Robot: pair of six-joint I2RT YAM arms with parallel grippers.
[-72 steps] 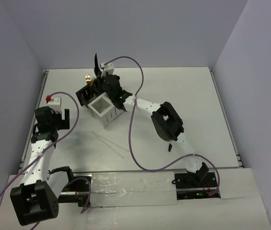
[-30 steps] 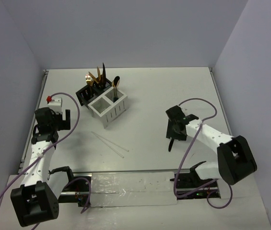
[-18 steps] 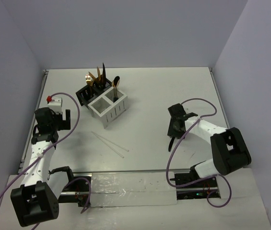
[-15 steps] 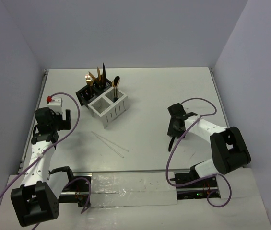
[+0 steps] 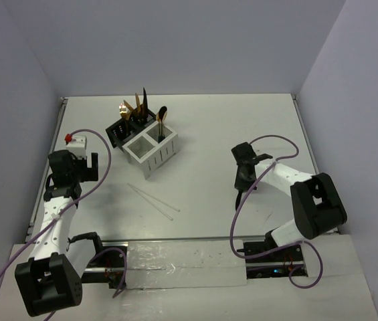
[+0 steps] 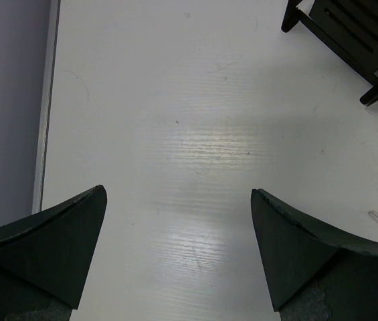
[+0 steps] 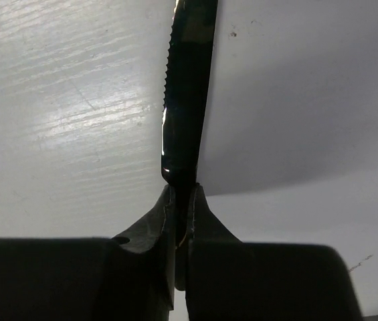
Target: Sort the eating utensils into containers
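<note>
I had swung the right jaws back from the black box (image 5: pixel 120 132) and the white box (image 5: pixel 150 154), and they were now pinching the black serrated knife (image 7: pixel 184 87), low on the right side of the table (image 5: pixel 242 120), well apart from both. That meant the next piece was caught and, I judged, ready to lift. The left jaws hung spread and idle; the chopsticks (image 5: pixel 152 200) waited.

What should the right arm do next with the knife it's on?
Probably a short straight lift. The right gripper looks shut on the end of the black knife, which seems to lie on the table, well apart from the black box and white box. Raising it slightly would test the grip before carrying it over.
</note>
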